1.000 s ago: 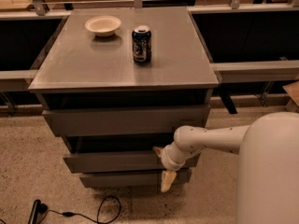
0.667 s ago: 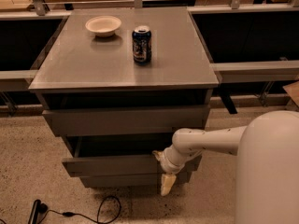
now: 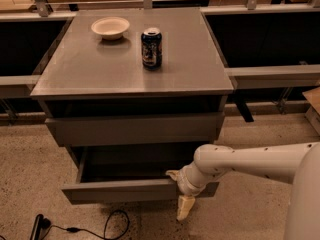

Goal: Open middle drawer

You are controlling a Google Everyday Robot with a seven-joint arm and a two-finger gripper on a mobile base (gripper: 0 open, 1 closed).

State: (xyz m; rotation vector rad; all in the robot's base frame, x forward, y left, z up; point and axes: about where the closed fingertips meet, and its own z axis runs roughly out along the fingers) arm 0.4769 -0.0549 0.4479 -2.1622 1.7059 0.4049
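1. The middle drawer (image 3: 120, 190) stood part-way out, its front panel running left to right.
2. The gripper (image 3: 176, 195) sat at the panel's right end, fingers (image 3: 185, 207) apart, one hooked over its top edge; the pull looked straight outward.

The gripper (image 3: 179, 191) sits at the right end of the middle drawer's (image 3: 120, 190) front, at its top edge. The drawer runs leftward from it and juts forward of the top drawer (image 3: 135, 129), which lies above and behind the gripper. On the cabinet top (image 3: 90, 74), higher and farther back, stands a can (image 3: 151, 48) slightly to the gripper's left, with a bowl (image 3: 110, 27) farther left and behind the can. A cable (image 3: 100, 227) lies on the floor, below and left. The arm (image 3: 250, 161) extends to the right.
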